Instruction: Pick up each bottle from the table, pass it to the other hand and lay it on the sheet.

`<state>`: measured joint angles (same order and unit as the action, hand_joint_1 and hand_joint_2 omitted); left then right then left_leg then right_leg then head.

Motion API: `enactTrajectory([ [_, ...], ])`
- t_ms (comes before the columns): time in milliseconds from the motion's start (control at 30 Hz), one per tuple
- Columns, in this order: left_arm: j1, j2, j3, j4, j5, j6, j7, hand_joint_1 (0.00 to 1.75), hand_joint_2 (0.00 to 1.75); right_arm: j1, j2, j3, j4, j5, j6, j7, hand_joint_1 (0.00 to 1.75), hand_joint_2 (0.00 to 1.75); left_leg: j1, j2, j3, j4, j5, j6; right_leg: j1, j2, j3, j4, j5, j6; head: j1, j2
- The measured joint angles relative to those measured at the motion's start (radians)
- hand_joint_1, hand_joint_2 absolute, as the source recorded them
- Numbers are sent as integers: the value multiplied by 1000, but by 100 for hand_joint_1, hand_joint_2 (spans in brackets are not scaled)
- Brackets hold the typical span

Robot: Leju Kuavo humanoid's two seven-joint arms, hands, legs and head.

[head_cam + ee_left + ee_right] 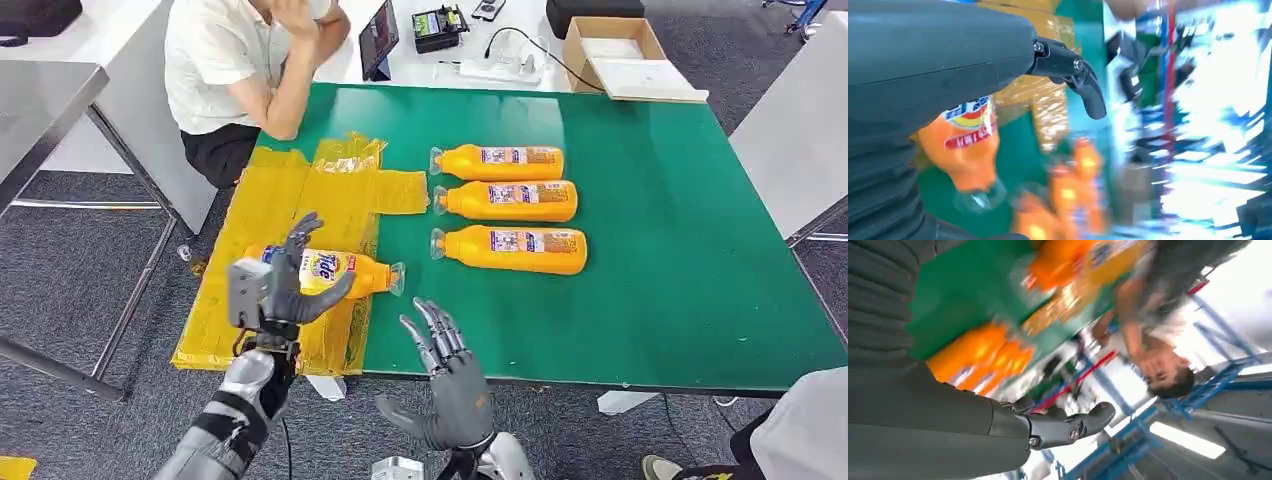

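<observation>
Orange and lying on its side, the Tide bottle (325, 270) rests over the yellow sheet (290, 200) at the green table's (680, 250) 8 o'clock corner, clear cap toward 3 o'clock. The left hand (285, 285) hovers above its base end, fingers open. The right hand (450, 375) hovers at 6 o'clock by the table edge, fingers spread and released, holding nothing. Three more bottles (505, 205) lie in a row near the centre. A person (255, 70) sits at 11 o'clock.
</observation>
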<state>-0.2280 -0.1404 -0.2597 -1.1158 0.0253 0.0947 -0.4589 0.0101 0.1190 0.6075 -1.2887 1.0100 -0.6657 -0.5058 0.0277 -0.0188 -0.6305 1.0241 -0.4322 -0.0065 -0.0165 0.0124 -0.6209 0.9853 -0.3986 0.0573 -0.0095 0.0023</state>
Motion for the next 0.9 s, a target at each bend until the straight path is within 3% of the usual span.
enactTrajectory([
  [233, 214, 1, 52, -379, 138, -10, -24, 0, 175, 2, -14, -320, -9, 54, 0, 43, 0, 175, -1, -2, 0, 0, 0, 1, -1, 0, 1, 0, -1, 2, 0, 0],
  [433, 261, 1, 56, -480, 138, -9, -25, 0, 175, -7, -23, -416, 0, 67, 0, 46, 0, 175, 0, -1, 0, 0, 1, 1, 0, 0, 1, 0, 0, 2, 0, 0],
  [500, 270, 0, 56, -496, 116, 9, -30, 0, 175, -21, -31, -449, 18, 130, 0, 119, 0, 175, 0, -1, 1, 0, 0, 1, 0, 0, 1, 0, 0, 2, -1, 0],
  [667, 296, 1, 20, -511, -42, 128, -89, 0, 175, -139, -108, -532, 179, 138, 1, 173, 0, 175, -1, -2, 0, 0, 1, 1, -2, -1, 2, 0, 0, 3, 0, 0],
  [900, 291, 5, -83, -485, -143, 234, -137, 0, 175, -403, -181, -495, 527, 177, 56, 263, 0, 175, -4, -1, 2, 0, 2, 4, -4, 0, 2, 0, 2, 5, 0, 0],
])
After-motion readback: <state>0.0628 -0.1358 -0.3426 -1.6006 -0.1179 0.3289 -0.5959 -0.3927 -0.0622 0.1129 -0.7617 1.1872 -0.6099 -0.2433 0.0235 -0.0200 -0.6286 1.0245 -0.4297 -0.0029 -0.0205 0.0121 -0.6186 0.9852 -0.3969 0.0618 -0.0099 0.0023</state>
